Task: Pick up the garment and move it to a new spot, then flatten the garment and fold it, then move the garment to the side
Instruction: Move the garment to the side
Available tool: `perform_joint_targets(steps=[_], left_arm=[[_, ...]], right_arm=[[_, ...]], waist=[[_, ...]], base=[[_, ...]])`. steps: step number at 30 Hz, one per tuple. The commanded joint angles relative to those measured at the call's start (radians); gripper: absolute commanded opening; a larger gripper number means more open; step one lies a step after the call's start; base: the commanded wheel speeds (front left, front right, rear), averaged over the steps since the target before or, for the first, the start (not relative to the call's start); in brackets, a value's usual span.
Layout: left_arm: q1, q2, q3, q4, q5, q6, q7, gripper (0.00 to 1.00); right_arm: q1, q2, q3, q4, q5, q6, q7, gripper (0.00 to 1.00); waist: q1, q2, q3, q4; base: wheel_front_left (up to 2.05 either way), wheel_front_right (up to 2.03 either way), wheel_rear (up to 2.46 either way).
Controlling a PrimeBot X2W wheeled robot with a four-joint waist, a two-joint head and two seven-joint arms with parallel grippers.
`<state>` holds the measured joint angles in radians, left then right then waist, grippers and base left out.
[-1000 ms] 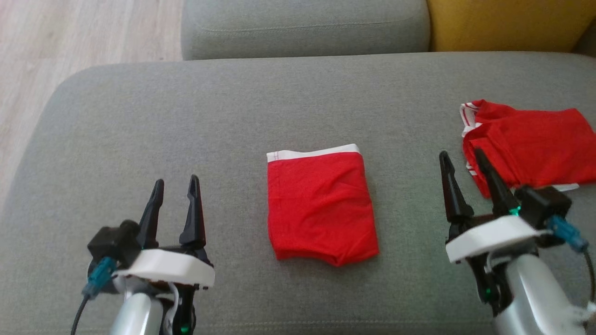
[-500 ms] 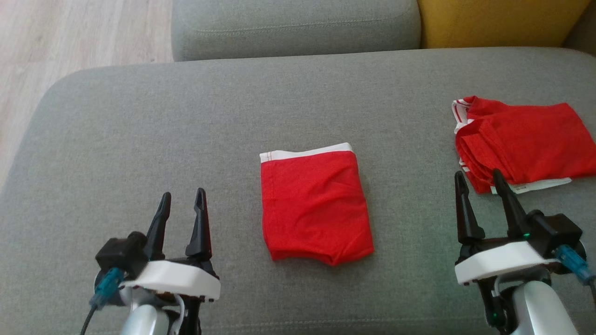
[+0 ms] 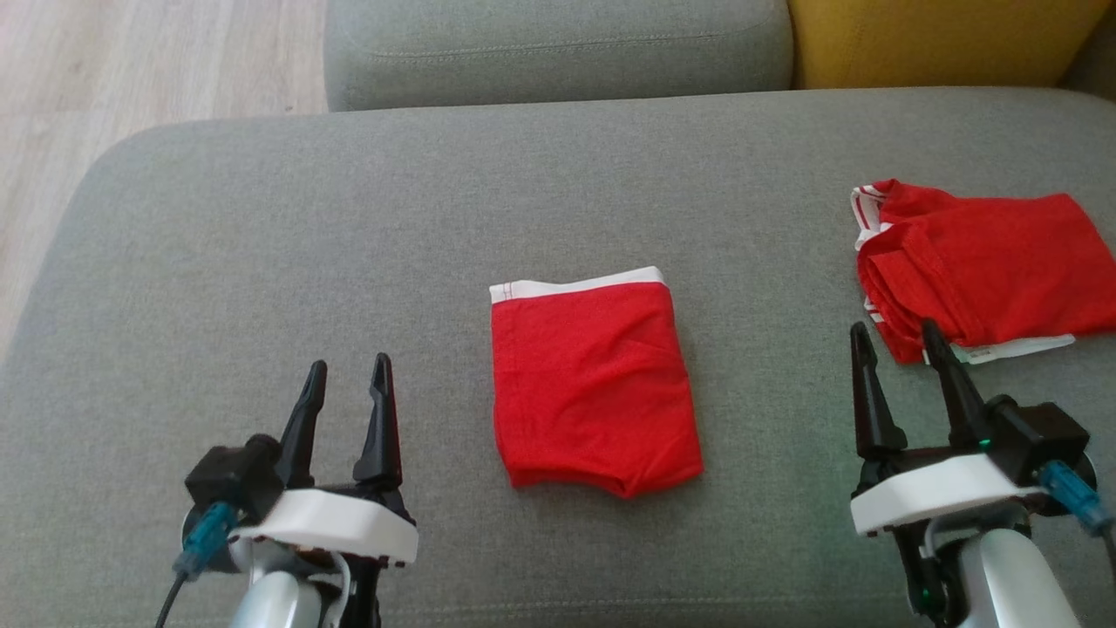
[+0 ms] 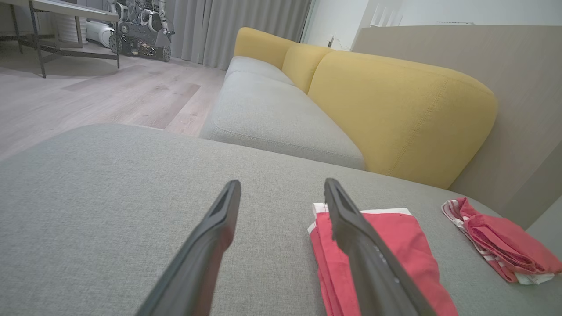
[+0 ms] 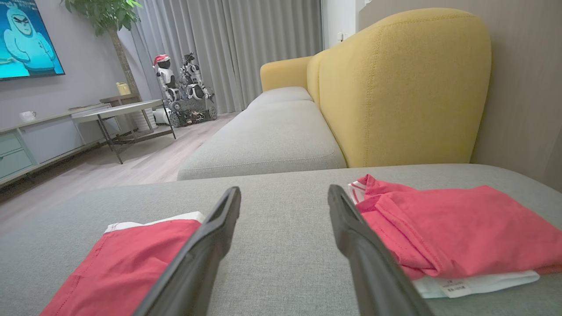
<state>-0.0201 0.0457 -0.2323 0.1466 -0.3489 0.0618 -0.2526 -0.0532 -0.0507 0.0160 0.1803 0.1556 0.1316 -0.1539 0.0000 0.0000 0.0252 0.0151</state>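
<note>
The only print in sight is on a small white care label [image 5: 452,287] under the rumpled red garment [image 3: 985,266], too small to read. The folded red briefs [image 3: 596,384], white waistband facing the yellow backrest [image 3: 942,39], lie flat in the middle of the grey sofa cushion [image 3: 261,262], between both arms and touching neither. The left gripper [image 3: 350,362] hangs low over the cushion, fingers pointing forward, jaws apart and empty. The right gripper [image 3: 895,326] is posed likewise, jaws apart, its tips just beside the rumpled garment's near edge.
</note>
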Motion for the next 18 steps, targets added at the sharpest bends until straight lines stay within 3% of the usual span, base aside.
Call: perform_joint_targets(steps=[1,9,18], left_arm=[[-0.029,0.004,0.026,-0.031,-0.002,0.001,-0.009,1.00],[-0.041,0.004,0.023,-0.028,-0.001,-0.003,-0.009,1.00],[-0.070,0.004,0.013,-0.026,-0.002,-0.011,-0.009,1.00]], right_arm=[[-0.023,0.000,0.023,-0.033,-0.006,-0.001,0.000,1.00],[-0.028,0.000,0.031,-0.030,0.006,-0.001,0.002,1.00],[-0.084,0.000,0.152,0.031,0.063,-0.001,0.054,1.00]], waist=[[0.0000,0.0000,0.000,0.002],[0.0000,0.0000,0.015,0.015],[0.0000,0.0000,0.067,0.052]], base=[[0.00,0.00,0.00],[0.00,0.00,0.00],[0.00,0.00,0.00]])
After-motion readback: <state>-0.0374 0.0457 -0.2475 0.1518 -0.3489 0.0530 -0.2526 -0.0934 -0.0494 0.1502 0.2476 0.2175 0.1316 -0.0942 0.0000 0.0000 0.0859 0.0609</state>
